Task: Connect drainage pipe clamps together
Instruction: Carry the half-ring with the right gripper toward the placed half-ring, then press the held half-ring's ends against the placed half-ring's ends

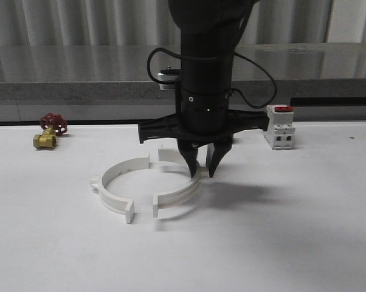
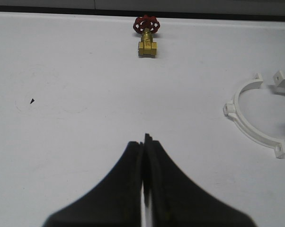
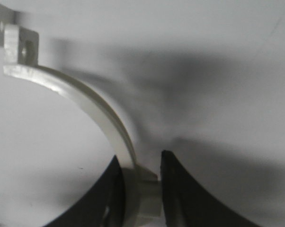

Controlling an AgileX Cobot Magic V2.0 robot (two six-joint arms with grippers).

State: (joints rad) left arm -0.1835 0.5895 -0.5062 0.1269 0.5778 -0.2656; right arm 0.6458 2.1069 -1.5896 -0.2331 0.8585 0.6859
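Item: two white half-ring drainage pipe clamps, the left one lying flat on the white worktop (image 1: 61, 255), the right one held just above it, open sides facing each other, not yet joined. Nearest the camera in the front view, the near end tabs of the two halves stand just apart, a narrow gap between them at about 6 o'clock of the ring they would form; a matching gap shows at about 12 o'clock on the far side. Left half-ring (image 1: 113, 182): arc bulging toward 9 o'clock, a small tab at mid-arc, unattended. Right half-ring (image 1: 177, 193): arc bulging toward 3 o'clock, its long chord running near to far. Right pincer (image 1: 202, 172): descended from above onto the 3 o'clock mid-arc of the right half-ring, fingertips straddling the band and its mid-arc tab; the right wrist view shows the tab seated between the two black pads, apparently in contact, so judged gripping the right half-ring. Deciding relation: the left half-ring lies at 9 o'clock from the right pincer, so the held half likely needs sliding toward 9 o'clock, chord kept parallel, to bring both tab pairs together. Left pincer (image 2: 144, 156): fingers pressed closed, holding nothing, well away from the clamps. Farther back: brass valve with red handwheel (image 1: 49, 131) at 10 o'clock; white red-topped breaker (image 1: 279, 126) at 2 o'clock.
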